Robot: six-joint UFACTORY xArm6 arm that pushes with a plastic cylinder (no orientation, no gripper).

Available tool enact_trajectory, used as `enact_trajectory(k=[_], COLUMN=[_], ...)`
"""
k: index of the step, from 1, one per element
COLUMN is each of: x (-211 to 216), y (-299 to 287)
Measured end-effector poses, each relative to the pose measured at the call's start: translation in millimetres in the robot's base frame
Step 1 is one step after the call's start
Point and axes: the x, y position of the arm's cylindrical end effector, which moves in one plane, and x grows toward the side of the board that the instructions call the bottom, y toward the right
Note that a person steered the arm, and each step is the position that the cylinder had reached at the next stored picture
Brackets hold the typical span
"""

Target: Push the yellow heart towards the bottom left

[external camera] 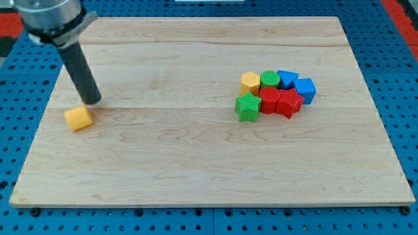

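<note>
The yellow heart (79, 118) lies alone near the view's left edge of the wooden board (196, 170). My tip (94, 102) rests on the board just above and to the right of it, very close; whether they touch I cannot tell. The dark rod slants up to the view's top left. The other blocks sit in a tight cluster at the view's right: a yellow hexagon (250, 83), a green cylinder (270, 80), a green star (247, 107), two red blocks (269, 100) (289, 102) and two blue blocks (287, 79) (305, 90).
The board lies on a blue pegboard table (398, 78). The board's left edge runs just left of the yellow heart, and its bottom edge lies well below it.
</note>
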Motion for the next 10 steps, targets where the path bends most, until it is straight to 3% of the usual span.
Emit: enact_trajectory(k=[1, 2, 3, 4, 6, 7, 8, 10], x=[26, 15, -28, -27, 11, 20, 20, 50], y=[-10, 3, 25, -44, -79, -60, 0, -3])
